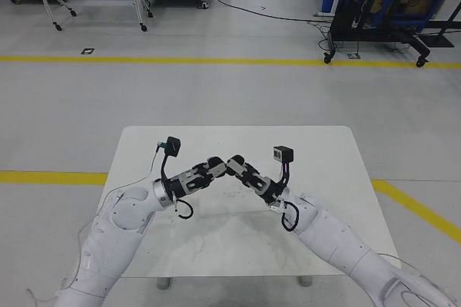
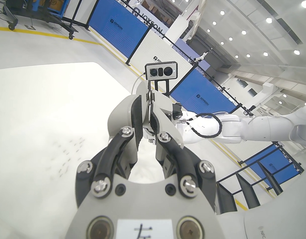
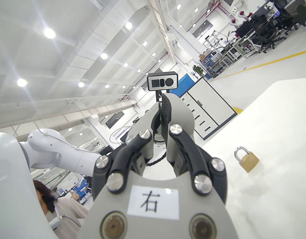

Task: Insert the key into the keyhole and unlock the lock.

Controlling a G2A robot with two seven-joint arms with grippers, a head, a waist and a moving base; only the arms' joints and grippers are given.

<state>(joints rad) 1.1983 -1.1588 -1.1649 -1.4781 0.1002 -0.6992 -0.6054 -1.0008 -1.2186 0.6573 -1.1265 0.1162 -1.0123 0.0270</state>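
Padlock (image 3: 246, 161) seemingly flat on table (image 3: 280, 125)

1. Your left arm (image 1: 127, 215) and right arm (image 1: 334, 230) wear glossy white shells with black wrist segments and a looped black cable (image 2: 219, 126).
2. Your left hand (image 2: 146, 110) and right hand (image 3: 162, 115) share grey plates, black links, silver screws (image 2: 99, 186) and ribbed black pads (image 2: 136, 115).
3. A white label (image 3: 153, 201) bears one black character.

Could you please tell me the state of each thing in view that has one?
padlock: shackle closed, lying on the table.
left tool: shut on what looks like the key.
key: held, not yet in the padlock.
right tool: shut, nothing visible in it.
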